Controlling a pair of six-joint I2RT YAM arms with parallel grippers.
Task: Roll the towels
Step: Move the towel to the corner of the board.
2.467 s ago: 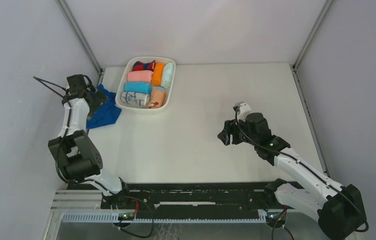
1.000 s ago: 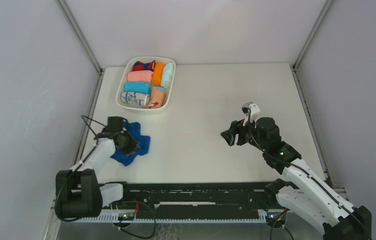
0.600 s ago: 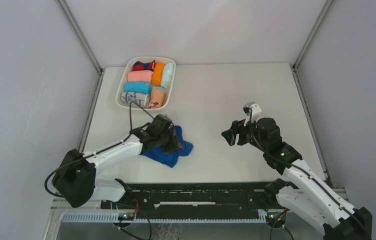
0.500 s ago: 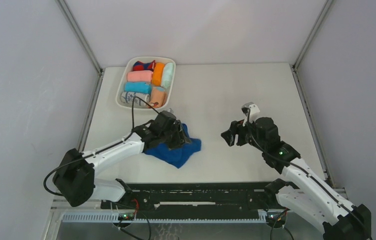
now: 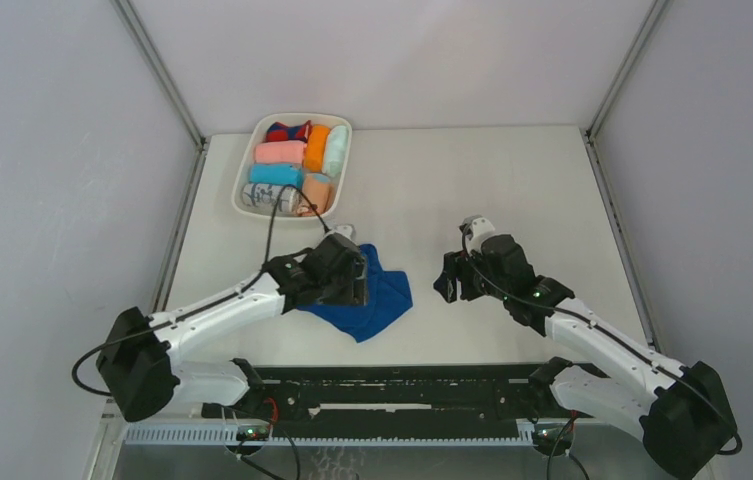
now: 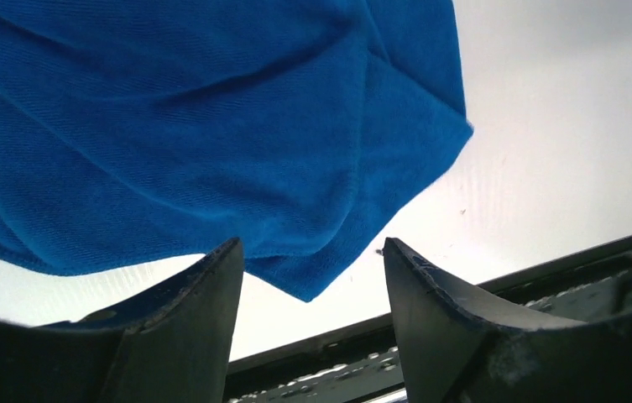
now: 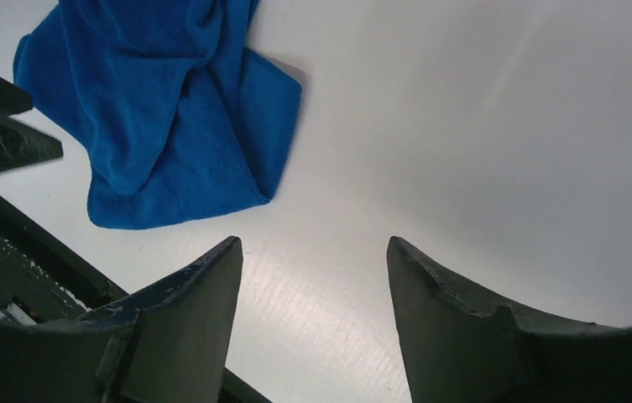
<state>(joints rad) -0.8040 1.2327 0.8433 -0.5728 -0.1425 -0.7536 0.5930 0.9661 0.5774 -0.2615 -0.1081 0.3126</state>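
Left gripper (image 6: 310,246) parted over crumpled blue towel (image 6: 211,126), seemingly not touching, right gripper (image 7: 312,242) agape nearby

The royal-blue towel (image 5: 380,300) has travelled from the upper left of the top view, beside the tray (image 5: 344,180), down along the left edge and across to the lower centre of the counter (image 5: 472,190), where it now lies crumpled. The left tool (image 5: 356,286), which carried it there clamped shut, has spread its jaws and let the cloth go. The right tool (image 5: 446,279) has barely moved.
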